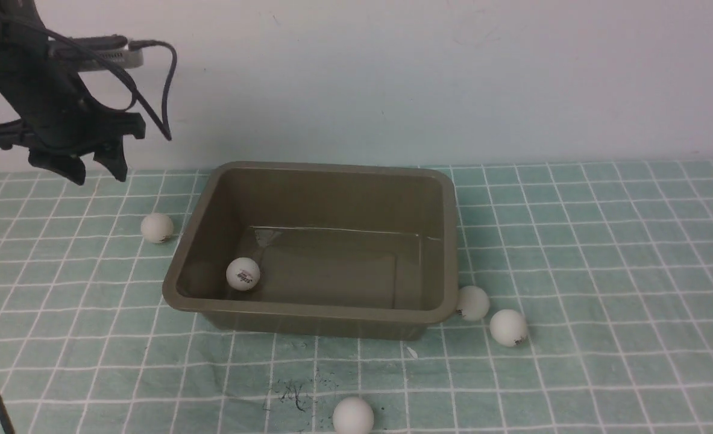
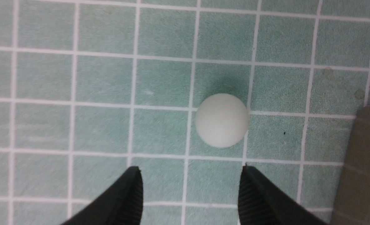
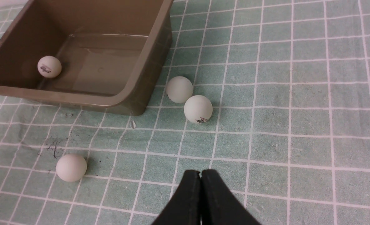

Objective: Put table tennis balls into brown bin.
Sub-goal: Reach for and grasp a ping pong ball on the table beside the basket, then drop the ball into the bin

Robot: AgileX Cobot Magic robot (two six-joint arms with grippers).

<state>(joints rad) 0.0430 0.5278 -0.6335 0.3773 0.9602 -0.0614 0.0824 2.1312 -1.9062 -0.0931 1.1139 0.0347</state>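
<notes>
Nearest: front ball (image 1: 352,416) loose on the counter (image 1: 603,361). Right pincer (image 3: 200,175) pressed together, empty. Next, corner ball (image 1: 472,302) right against the bin (image 1: 308,322), outer ball (image 1: 508,327) just beside it. Binned ball (image 1: 243,273) sits inside, near-left. So one of five done, four left. Farther back, left ball (image 1: 157,228) beside the bin. Left pincer (image 1: 100,172) spread, empty, above it. Probably the next pick.

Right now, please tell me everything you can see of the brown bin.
The brown bin is a rectangular, olive-brown tub of glossy plastic, with rounded corners, a flared rim and sloping walls. It stands upright on the green checked cloth. One table tennis ball lies inside, by its left wall. A second ball lies outside, close by its near right corner.
</notes>
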